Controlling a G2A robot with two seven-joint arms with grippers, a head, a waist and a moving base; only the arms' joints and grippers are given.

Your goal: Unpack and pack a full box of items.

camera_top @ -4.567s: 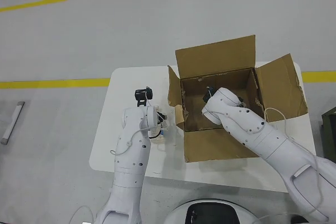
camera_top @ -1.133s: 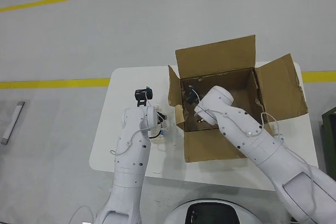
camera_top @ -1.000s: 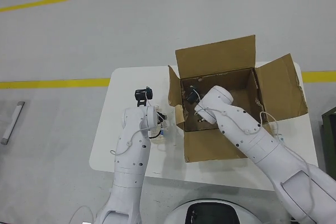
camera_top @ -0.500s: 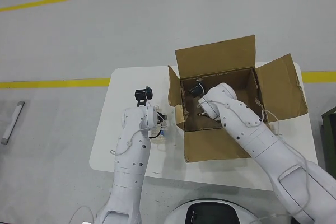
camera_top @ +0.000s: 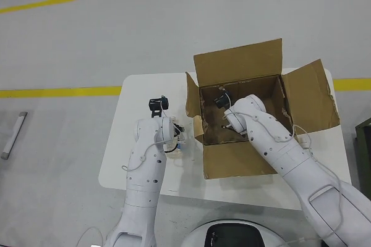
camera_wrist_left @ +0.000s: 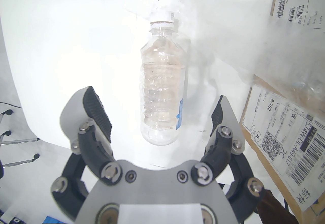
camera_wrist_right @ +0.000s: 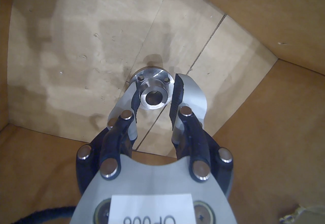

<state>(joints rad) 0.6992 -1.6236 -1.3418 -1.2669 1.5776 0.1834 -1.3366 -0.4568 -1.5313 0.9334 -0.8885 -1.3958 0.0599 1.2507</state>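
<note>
Since a second ago the right wrist has shifted from the box's (camera_top: 241,62) left wall toward its middle. The right gripper (camera_wrist_right: 156,80) is open over a metal flange (camera_wrist_right: 152,98) inside the box. The left gripper (camera_wrist_left: 155,94) stays spread wide over the bottle (camera_wrist_left: 162,77) lying on the table (camera_top: 142,92) beside the box; from above, the arms hide both items.
</note>
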